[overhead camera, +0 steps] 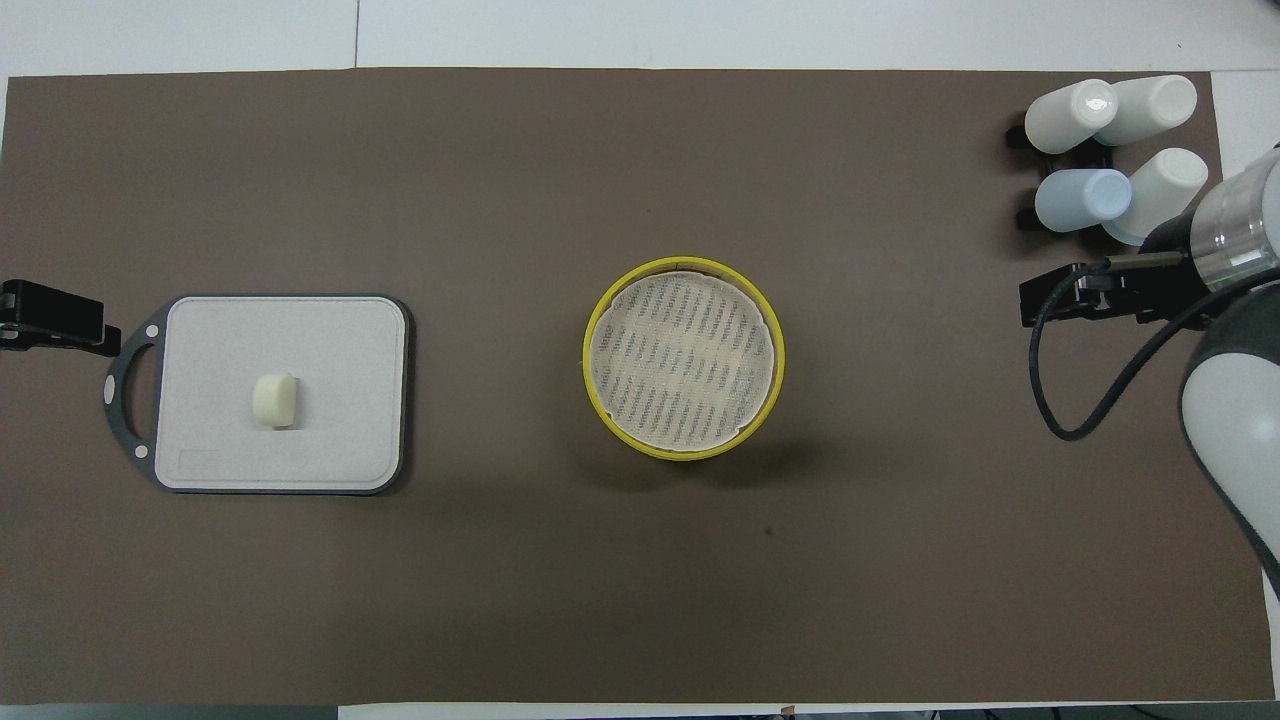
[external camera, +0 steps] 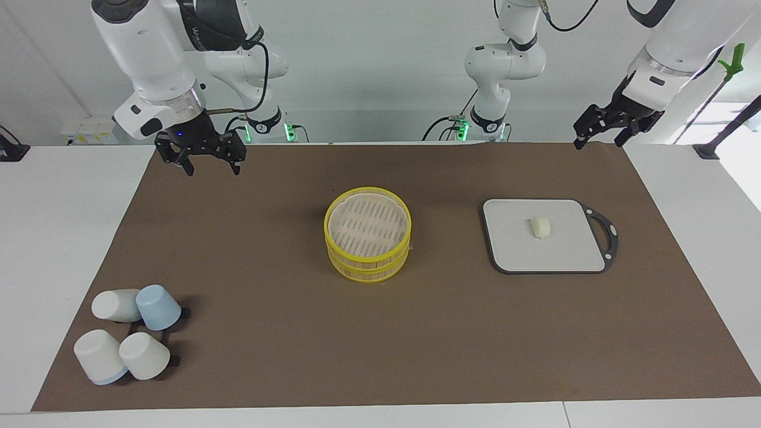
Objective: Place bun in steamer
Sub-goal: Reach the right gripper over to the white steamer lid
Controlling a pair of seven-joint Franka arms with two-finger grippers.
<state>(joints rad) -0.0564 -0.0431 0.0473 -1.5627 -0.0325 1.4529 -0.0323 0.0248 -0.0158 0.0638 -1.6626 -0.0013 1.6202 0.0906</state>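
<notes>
The bun (external camera: pixel 540 227) is a small cream lump lying on the grey board (external camera: pixel 517 252), toward the left arm's end of the table; it also shows in the overhead view (overhead camera: pixel 275 400). The steamer (external camera: pixel 367 233), two yellow-rimmed tiers with a pale slatted top, stands mid-table (overhead camera: pixel 684 357). My left gripper (external camera: pixel 598 142) is open and empty, raised over the mat's edge near the board's handle (overhead camera: pixel 50 315). My right gripper (external camera: pixel 211 169) is open and empty, raised over the mat at the right arm's end (overhead camera: pixel 1100 295). Both arms wait.
Several cups (external camera: pixel 131 336), white and pale blue, lie clustered at the right arm's end, farther from the robots than the steamer (overhead camera: pixel 1110 150). The board (overhead camera: pixel 330 440) has a dark looped handle. A brown mat (external camera: pixel 416 345) covers the table.
</notes>
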